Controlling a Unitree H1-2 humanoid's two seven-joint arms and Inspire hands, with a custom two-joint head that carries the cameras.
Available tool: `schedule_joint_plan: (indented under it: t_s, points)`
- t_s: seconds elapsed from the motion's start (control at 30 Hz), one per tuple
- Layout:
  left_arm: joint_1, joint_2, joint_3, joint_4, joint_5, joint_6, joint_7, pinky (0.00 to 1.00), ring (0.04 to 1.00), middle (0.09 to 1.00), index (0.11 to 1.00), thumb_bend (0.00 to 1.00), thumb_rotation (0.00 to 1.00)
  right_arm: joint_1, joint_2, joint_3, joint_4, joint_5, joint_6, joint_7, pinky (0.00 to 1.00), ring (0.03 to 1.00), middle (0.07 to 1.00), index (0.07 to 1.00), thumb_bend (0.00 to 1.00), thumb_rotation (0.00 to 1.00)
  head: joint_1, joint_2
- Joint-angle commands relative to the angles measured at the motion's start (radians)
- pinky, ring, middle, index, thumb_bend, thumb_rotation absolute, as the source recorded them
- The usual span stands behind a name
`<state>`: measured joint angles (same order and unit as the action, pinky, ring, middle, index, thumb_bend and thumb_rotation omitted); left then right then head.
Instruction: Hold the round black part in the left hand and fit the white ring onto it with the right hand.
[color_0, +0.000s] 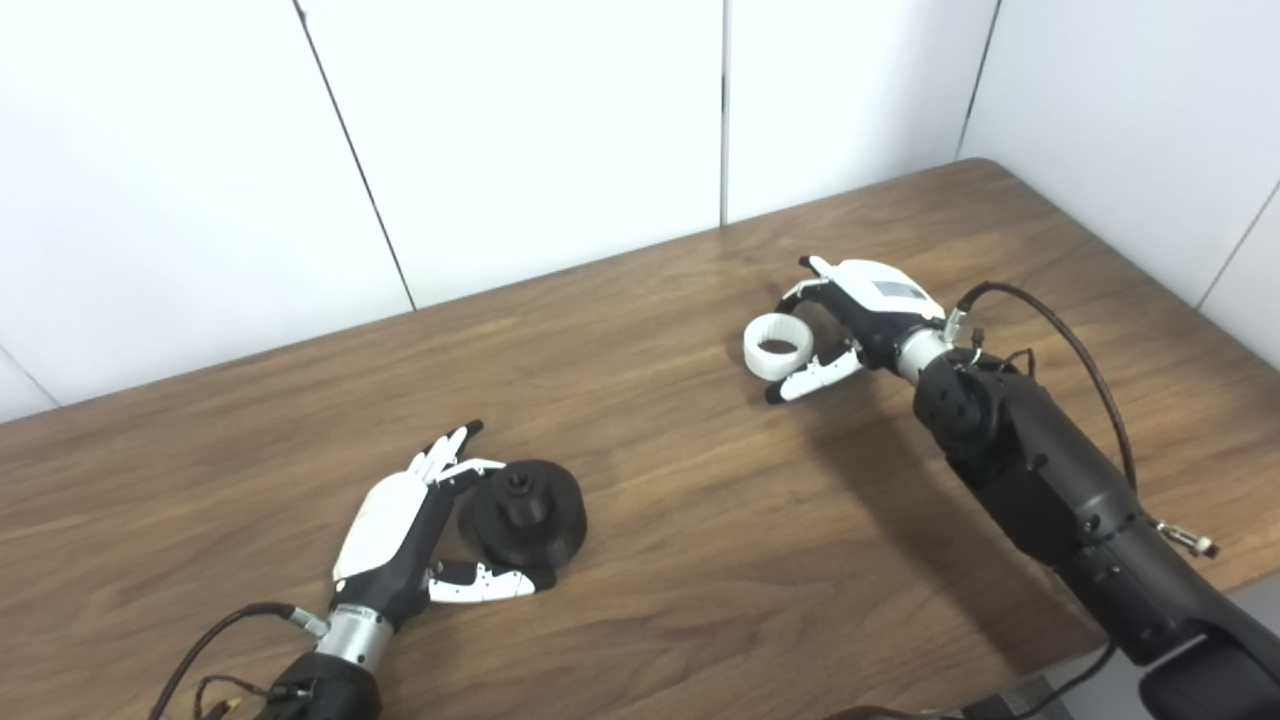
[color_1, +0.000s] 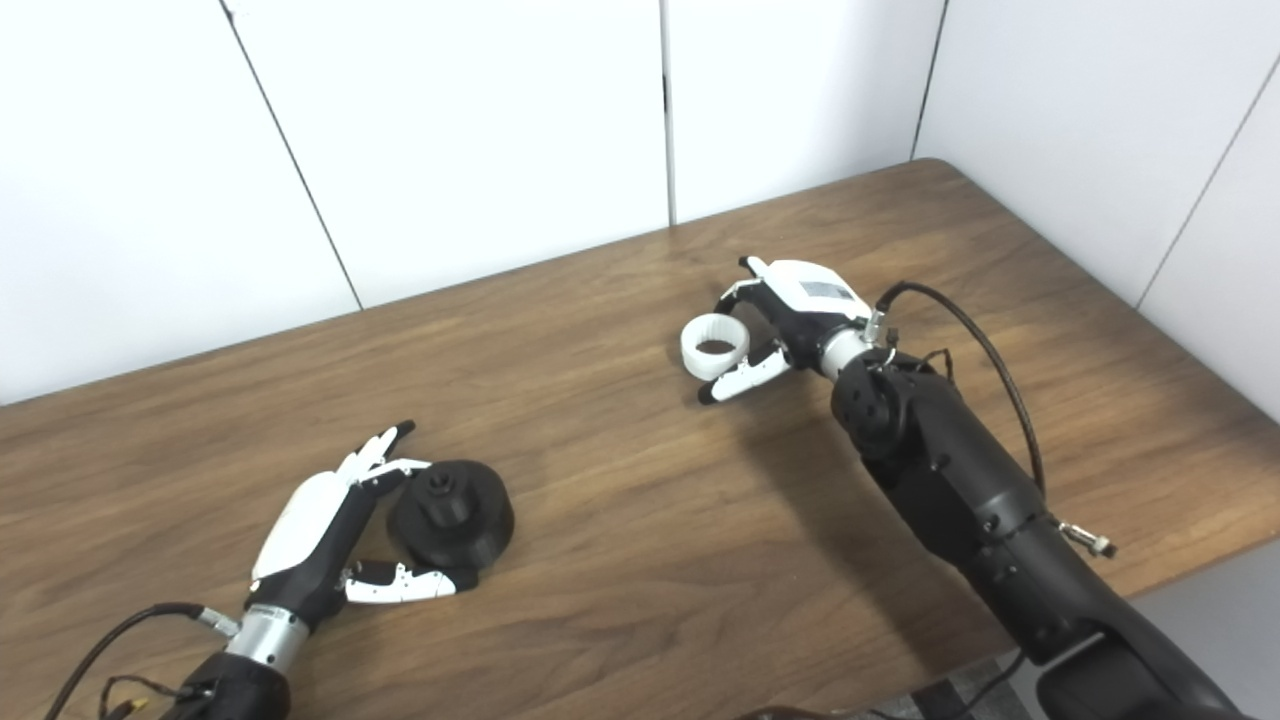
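The round black part (color_0: 525, 512) lies on the wooden table (color_0: 680, 470) at the near left, a small knob on its top. My left hand (color_0: 405, 530) is open around its left side, fingers behind it and thumb in front, close to the part or touching it. The white ring (color_0: 778, 345) rests on the table right of centre. My right hand (color_0: 850, 325) is open just to the right of the ring, fingers curving over its far side and thumb at its near side. Neither object is lifted.
White wall panels (color_0: 550, 130) stand behind the table and along its right side. The table's front right edge (color_0: 1100, 640) runs beneath my right forearm. Cables loop off both wrists.
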<state>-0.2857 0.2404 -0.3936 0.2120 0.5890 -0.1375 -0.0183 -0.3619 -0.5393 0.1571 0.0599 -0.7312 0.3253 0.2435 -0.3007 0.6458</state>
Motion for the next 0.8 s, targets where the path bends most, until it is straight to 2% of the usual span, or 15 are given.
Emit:
schedule_joint_plan:
  t_s: [0.0,0.23,0.43,0.53,0.77]
  points:
    - [0.014,0.035,0.008,0.014,0.037,0.034,-0.016,1.00,1.000,1.000,0.671,0.96,0.36,-0.029,-0.013,-0.006,-0.012,-0.004,-0.042,-0.047,0.86,0.971,0.992,0.745,0.91,0.44,-0.001,0.000]
    - [0.017,0.040,0.010,0.008,0.040,0.040,-0.021,1.00,1.000,1.000,0.672,0.95,0.35,-0.029,-0.015,-0.002,-0.014,-0.008,-0.057,-0.065,0.86,0.965,0.982,0.743,0.91,0.46,-0.001,0.003]
    - [0.018,0.043,0.011,0.006,0.037,0.037,-0.025,1.00,1.000,1.000,0.675,0.95,0.36,-0.024,-0.017,-0.001,-0.010,-0.007,-0.082,-0.099,0.82,0.935,0.957,0.722,0.87,0.44,0.001,0.007]
    - [0.017,0.041,0.012,0.007,0.038,0.039,-0.024,1.00,1.000,1.000,0.673,0.95,0.37,-0.022,-0.016,-0.004,-0.006,-0.001,-0.089,-0.108,0.83,0.936,0.955,0.718,0.85,0.43,0.000,0.009]
    - [0.019,0.042,0.012,0.003,0.042,0.037,-0.022,1.00,1.000,1.000,0.673,0.96,0.38,-0.011,-0.004,-0.013,0.000,0.007,-0.109,-0.149,0.85,0.929,0.935,0.679,0.80,0.34,0.002,0.013]
